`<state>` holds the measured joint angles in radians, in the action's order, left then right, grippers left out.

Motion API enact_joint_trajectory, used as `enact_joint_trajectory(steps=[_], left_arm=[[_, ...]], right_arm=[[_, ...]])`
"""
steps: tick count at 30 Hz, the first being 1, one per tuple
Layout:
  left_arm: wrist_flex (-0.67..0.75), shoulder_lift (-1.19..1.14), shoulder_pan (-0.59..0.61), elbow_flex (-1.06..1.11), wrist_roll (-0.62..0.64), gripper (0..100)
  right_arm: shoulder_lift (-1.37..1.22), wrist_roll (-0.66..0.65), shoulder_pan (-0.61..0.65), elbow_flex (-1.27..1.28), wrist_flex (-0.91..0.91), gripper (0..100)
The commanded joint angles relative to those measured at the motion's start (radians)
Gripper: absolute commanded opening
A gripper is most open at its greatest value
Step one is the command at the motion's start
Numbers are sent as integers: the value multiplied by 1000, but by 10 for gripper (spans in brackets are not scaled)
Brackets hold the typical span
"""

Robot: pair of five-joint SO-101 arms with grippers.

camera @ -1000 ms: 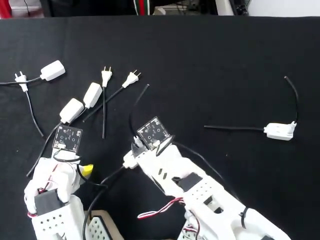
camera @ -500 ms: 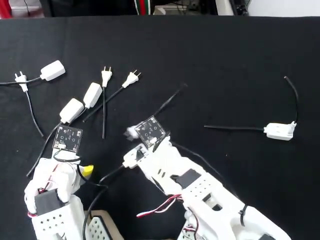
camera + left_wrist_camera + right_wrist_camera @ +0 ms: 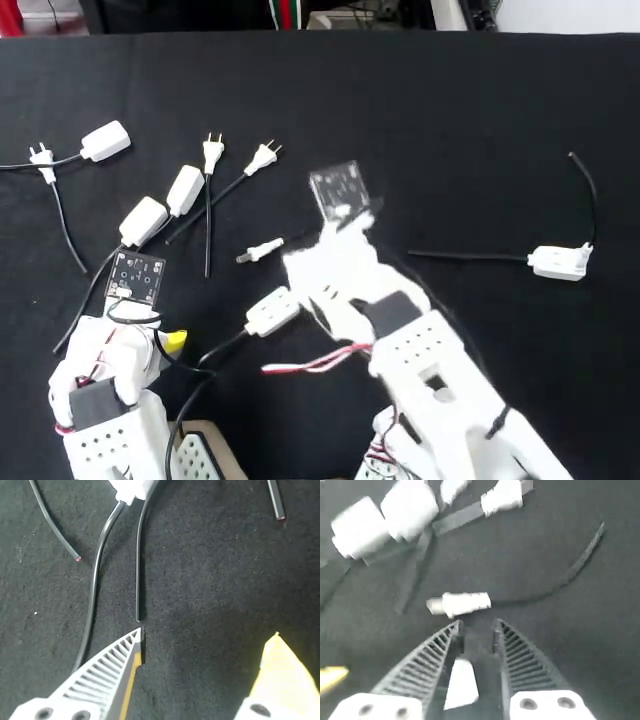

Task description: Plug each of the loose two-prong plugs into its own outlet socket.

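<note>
Right arm [image 3: 400, 340]: reached from the near edge toward the middle of the table [image 3: 450, 120], its forearm slanting up and to the left, wrist above the cloth.
Right claw [image 3: 476, 626]: fingers stood only a narrow gap apart, tips aimed down at the table. It seemed to grip nothing, though the wrist view was smeared.
Loose plug [image 3: 262, 249]: lay flat on the table just ahead of the right claw's fingertips, apart from them, with its prongs toward the left arm's side.
Nearest socket [image 3: 272, 312]: lay just beside the right arm, closer to the near edge than the loose plug, with its lead trailing toward the left arm.
Left arm [image 3: 105, 380]: sat folded low at the near left corner, wrist tipped down at the table.
Left claw [image 3: 205, 645]: spread wide and empty, one fingertip just beside the cut end of a thin black cable [image 3: 138, 570].
Straight plug [image 3: 212, 152] and slanted plug [image 3: 264, 156]: lay side by side beyond the left arm, unplugged, well apart from both claws.
</note>
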<state>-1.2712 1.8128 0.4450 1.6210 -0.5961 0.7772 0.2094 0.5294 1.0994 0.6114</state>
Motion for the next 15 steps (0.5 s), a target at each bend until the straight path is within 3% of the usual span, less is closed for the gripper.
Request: enact_joint_trajectory(steps=[1, 10, 15], left_arm=[[-2, 6, -1, -4, -9, 364], [-3, 6, 2, -4, -6, 364], [-3, 6, 2, -4, -8, 364]], right_arm=[[-130, 141, 20, -154, -5, 96], [-711, 503, 20, -585, 109, 101], [-888, 690, 54, -774, 230, 186]])
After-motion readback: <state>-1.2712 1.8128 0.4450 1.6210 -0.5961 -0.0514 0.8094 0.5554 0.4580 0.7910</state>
